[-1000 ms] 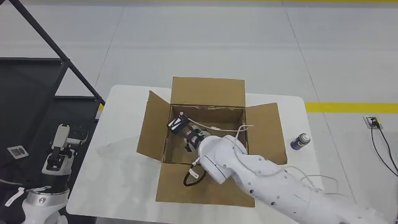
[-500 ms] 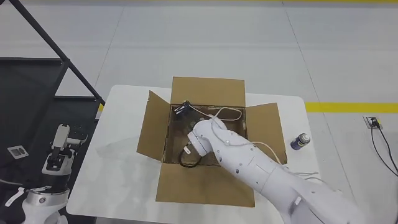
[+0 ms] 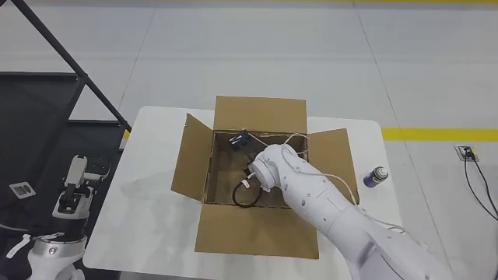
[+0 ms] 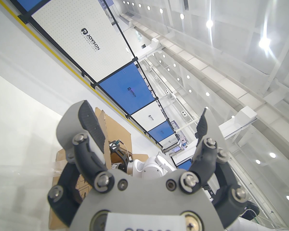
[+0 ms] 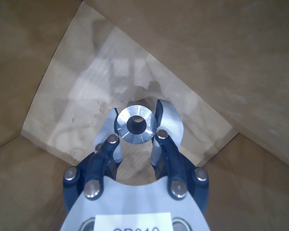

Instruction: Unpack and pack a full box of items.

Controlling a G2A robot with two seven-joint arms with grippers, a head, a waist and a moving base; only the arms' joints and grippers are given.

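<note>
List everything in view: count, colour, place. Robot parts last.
cardboard box: 1, brown, flaps open, middle of the table
metal cylinder: 1, silver with a centre hole, inside the box, held between the right gripper's fingers
can: 1, blue with a pale top, upright on the table beside a side flap of the box
table: 1, white, under the box
right gripper: 1, inside the box, shut on the cylinder
left gripper: 1, open, empty, off to the side of the table
</note>
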